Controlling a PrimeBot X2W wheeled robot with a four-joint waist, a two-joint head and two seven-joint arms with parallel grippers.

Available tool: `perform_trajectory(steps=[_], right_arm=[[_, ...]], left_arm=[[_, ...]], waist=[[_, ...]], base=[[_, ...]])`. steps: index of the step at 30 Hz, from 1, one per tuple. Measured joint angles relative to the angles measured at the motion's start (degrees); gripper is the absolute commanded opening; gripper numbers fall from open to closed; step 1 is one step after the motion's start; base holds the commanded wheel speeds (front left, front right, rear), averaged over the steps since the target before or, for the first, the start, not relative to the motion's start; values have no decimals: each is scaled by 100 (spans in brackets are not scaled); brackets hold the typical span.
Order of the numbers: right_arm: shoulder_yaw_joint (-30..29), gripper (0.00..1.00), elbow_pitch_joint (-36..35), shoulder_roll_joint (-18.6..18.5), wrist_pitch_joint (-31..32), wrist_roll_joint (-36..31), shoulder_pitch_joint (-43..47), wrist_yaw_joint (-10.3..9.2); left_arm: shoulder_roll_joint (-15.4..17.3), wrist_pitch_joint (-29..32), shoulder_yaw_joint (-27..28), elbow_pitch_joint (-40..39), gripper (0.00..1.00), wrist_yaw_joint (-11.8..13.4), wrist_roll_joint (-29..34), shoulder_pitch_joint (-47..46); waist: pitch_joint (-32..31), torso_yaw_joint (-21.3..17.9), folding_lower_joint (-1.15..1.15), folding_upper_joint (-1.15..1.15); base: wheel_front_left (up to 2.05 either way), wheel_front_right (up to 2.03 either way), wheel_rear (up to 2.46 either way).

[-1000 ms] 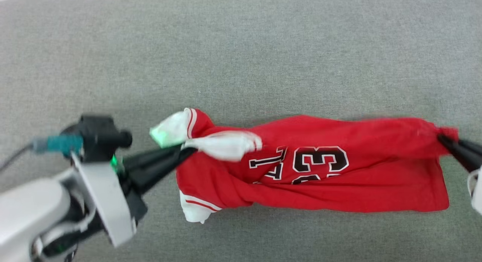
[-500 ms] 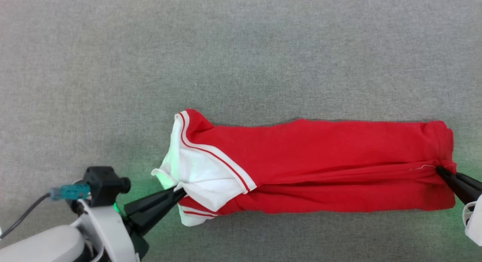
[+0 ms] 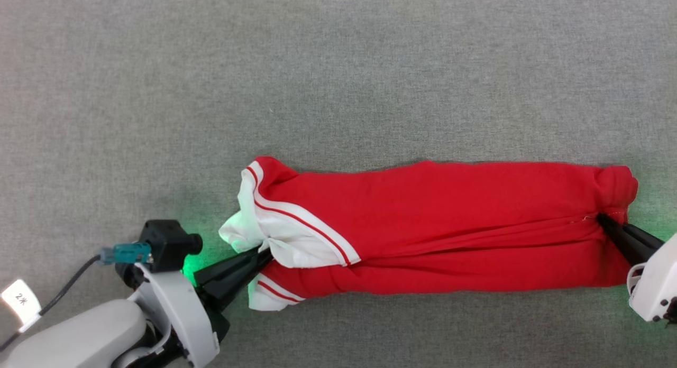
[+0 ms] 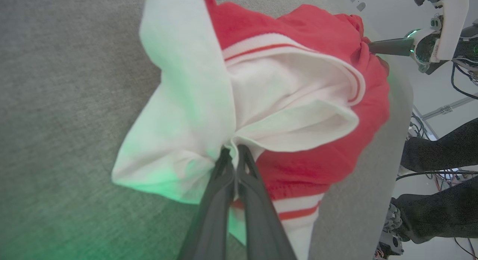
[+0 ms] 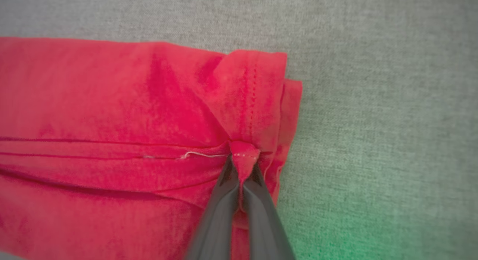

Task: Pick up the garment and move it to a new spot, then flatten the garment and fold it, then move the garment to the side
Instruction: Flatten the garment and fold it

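Observation:
The garment (image 3: 439, 225), a red jersey with white sleeves and red-white striped trim, lies as a long band across the grey surface, plain red side up. My left gripper (image 3: 264, 254) is shut on the white sleeve cloth at its left end; the left wrist view shows the fingers pinching a fold of the garment (image 4: 283, 103) at the left gripper (image 4: 233, 149). My right gripper (image 3: 602, 220) is shut on the bunched red hem at the right end. In the right wrist view the right gripper (image 5: 242, 161) nips a tuck of the garment (image 5: 112, 110).
Grey fabric surface (image 3: 338, 66) stretches wide behind and to the left of the jersey. In the left wrist view, the surface's edge falls away at the right, with a person's dark-clad legs (image 4: 437, 151) and cables on the floor beyond.
The jersey went from lifted, with "23" showing, to lying flat, plain red side up. Both grippers came down and toward me, still holding its two ends.

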Motion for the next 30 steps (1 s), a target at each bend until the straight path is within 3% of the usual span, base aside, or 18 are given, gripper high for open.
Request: perform_trajectory(steps=[5,6,7,9,10,11,12,21,30], right_arm=[[136,0,200,-13,-224,16,-98,1],[142,20,226,1,-282,62,-101,0],[107,39,264,60,-328,178,-101,-3],[54,97,298,112,-357,389,-70,-24],[58,100,281,57,-366,380,-50,-23],[51,100,277,18,-364,370,-23,-23],[12,100,266,-2,-364,377,40,-23],[-635,100,-44,-194,-38,450,554,-27],[-1185,100,23,-68,213,345,927,-29]], left_arm=[[-97,-15,-8,7,0,1,-87,-28],[-98,-21,-12,-2,2,1,-109,-28],[-94,-36,-19,-8,25,1,-127,-28],[-96,-43,-15,-46,55,1,-174,-24],[-96,-49,12,-86,78,1,-213,-19],[-97,-55,48,-143,93,1,-275,-7],[-99,-70,102,-183,100,1,-315,17],[-312,-79,1234,-259,100,1,-397,861],[-1285,-91,2956,721,100,47,66,2156]], waist=[[-50,1,0,0],[-75,1,0,0],[-103,1,0,0],[-181,5,0,0],[-227,11,0,0],[-278,18,0,0],[-331,27,0,0],[-890,202,0,0],[-1289,571,0,0]], base=[[0,0,0],[0,0,0],[0,0,0],[0,0,0],[0,0,0],[0,0,0],[0,0,0],[0,0,0],[0,0,0]])
